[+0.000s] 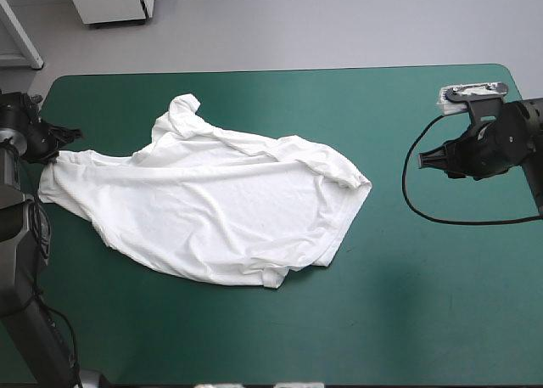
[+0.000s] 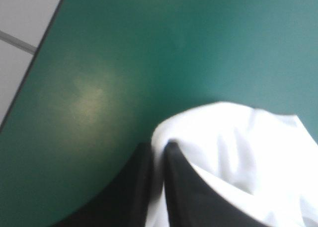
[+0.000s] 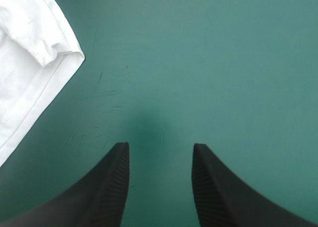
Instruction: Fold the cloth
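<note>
Teal-green table [image 1: 424, 303], nothing on the cover but the work piece. The T-shirt [image 1: 212, 210] lies loosely spread and rumpled, reaching from table centre out to the 9 o'clock edge. It is not flat: ridges of doubled fabric run along its 12 o'clock side and at its 3 o'clock end.

Status:
- The left gripper [image 2: 159, 146] is opening around a corner of the shirt at the 9 o'clock edge, with a thin sheet of white loose between the black fingers.
- The right gripper [image 3: 160, 148] is released, fingers apart and nothing between them. It sits over bare cover at 3 o'clock, well apart from the shirt.
- A hemmed edge [image 3: 47, 53] shows ahead of the right gripper and off to one side.

Handling (my judgement): the shirt is light and limp, with no stiffness. It will drape and drag rather than move as a sheet, and a one-point pull will bunch it. I would want the second hold on a hem or seamed corner at the 3 o'clock end, where doubled cloth gives the fingers something to bite.

Room: plenty of open cover from 3 through 6 o'clock. The tight side is 9 o'clock, where the cloth sits right at the table edge and could slip over.
</note>
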`<action>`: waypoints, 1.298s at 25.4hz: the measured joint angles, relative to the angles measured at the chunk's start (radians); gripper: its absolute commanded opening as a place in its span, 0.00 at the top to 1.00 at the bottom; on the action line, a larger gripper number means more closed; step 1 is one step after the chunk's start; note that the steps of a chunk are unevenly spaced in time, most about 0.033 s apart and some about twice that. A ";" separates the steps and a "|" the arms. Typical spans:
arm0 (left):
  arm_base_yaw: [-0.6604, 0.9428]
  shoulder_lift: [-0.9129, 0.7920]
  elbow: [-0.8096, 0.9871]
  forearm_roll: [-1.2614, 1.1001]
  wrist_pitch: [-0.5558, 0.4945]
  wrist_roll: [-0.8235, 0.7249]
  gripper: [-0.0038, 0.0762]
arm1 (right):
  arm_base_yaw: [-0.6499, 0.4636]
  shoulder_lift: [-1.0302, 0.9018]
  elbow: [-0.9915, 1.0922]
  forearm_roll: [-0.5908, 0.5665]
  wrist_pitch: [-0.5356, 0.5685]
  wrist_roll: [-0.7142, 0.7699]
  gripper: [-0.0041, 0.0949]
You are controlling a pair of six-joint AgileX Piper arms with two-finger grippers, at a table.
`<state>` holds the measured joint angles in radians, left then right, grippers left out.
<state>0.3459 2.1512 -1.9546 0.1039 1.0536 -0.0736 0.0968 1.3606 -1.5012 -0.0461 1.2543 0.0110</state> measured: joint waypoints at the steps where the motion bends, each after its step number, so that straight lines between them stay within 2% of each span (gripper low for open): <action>1: -0.001 0.000 -0.002 -0.028 0.010 0.024 0.54 | 0.000 0.000 0.000 0.000 0.000 0.000 0.56; 3: -0.003 0.000 -0.005 -0.072 0.032 0.058 0.38 | 0.000 0.000 0.000 0.000 0.000 0.000 0.56; 5: -0.003 0.000 -0.005 -0.104 0.064 0.074 0.30 | 0.000 0.000 0.000 0.000 0.000 0.000 0.56; 11: -0.003 -0.044 -0.005 -0.122 0.142 0.094 0.33 | 0.000 0.000 0.000 0.001 0.000 0.000 0.56; 22: -0.081 -0.340 0.022 -0.127 0.186 0.097 0.36 | 0.000 0.000 0.000 0.001 0.000 0.000 0.56; 25: -0.145 -0.487 0.146 -0.131 0.189 0.089 0.36 | 0.000 0.000 0.000 0.012 0.000 -0.001 0.56; 29: -0.248 -0.733 0.406 -0.133 0.195 0.046 0.36 | 0.000 0.000 0.000 0.046 0.000 -0.001 0.56; 33: -0.342 -1.027 0.659 -0.218 0.200 -0.067 0.36 | 0.000 0.000 0.000 0.078 0.000 -0.001 0.56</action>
<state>0.0039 1.1245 -1.2953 -0.1145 1.2532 -0.1409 0.0968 1.3606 -1.5012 0.0317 1.2543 0.0103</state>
